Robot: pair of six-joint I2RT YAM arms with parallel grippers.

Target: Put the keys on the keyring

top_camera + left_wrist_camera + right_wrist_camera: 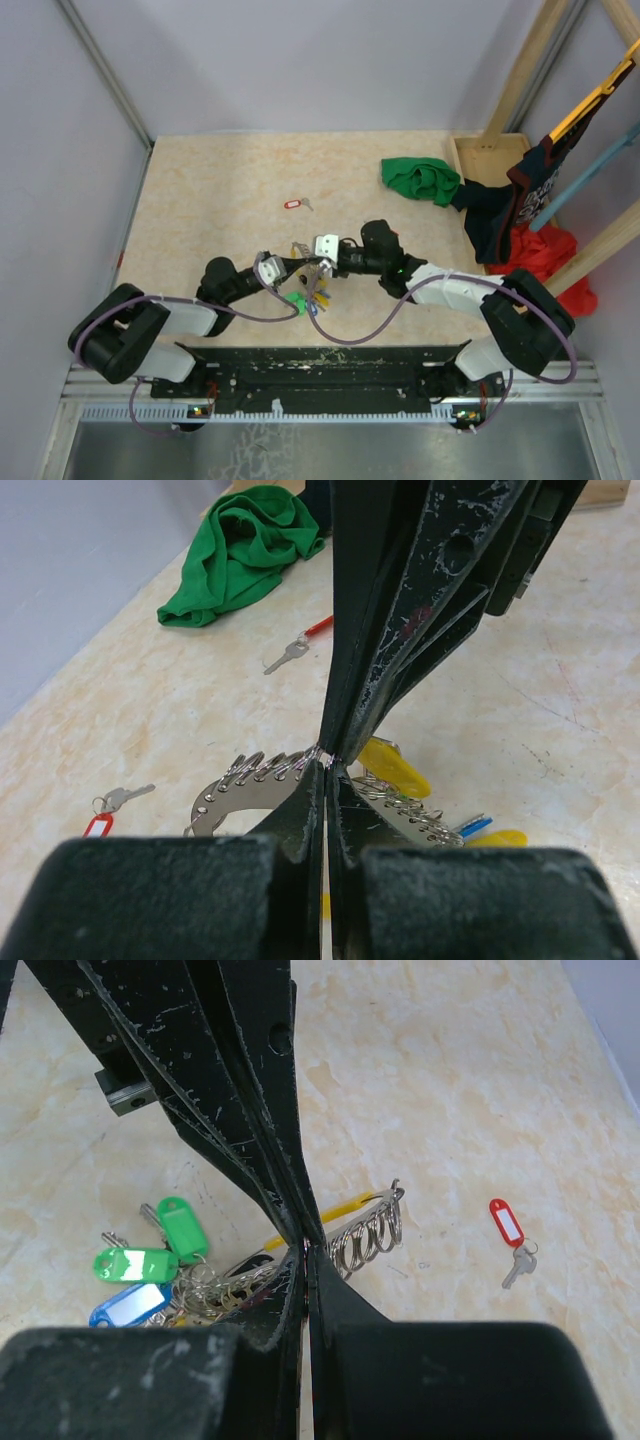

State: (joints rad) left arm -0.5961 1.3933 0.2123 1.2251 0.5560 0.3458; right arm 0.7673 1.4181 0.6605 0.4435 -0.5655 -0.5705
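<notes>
The keyring (312, 292) is a grey metal band strung with small rings, keys and plastic tags, held up in the air between the arms. My left gripper (327, 763) and right gripper (305, 1247) meet tip to tip on its band (240, 792), both shut. In the top view the left gripper (298, 270) and right gripper (312, 266) touch above the bunch. A yellow tag (396, 766) hangs behind the tips. Green tags (135, 1263) and a blue tag (125, 1306) lie to one side. A dark-headed key (245, 1260) is partly hidden under the fingers. I can see loose keys apart from the bunch.
A key with a red oblong tag (293, 204) lies further out on the table and also shows in the right wrist view (505, 1222). A slim red-headed key (298, 648) lies near a green cloth (420, 180). Dark and red clothes and a wooden frame (520, 90) stand at the right.
</notes>
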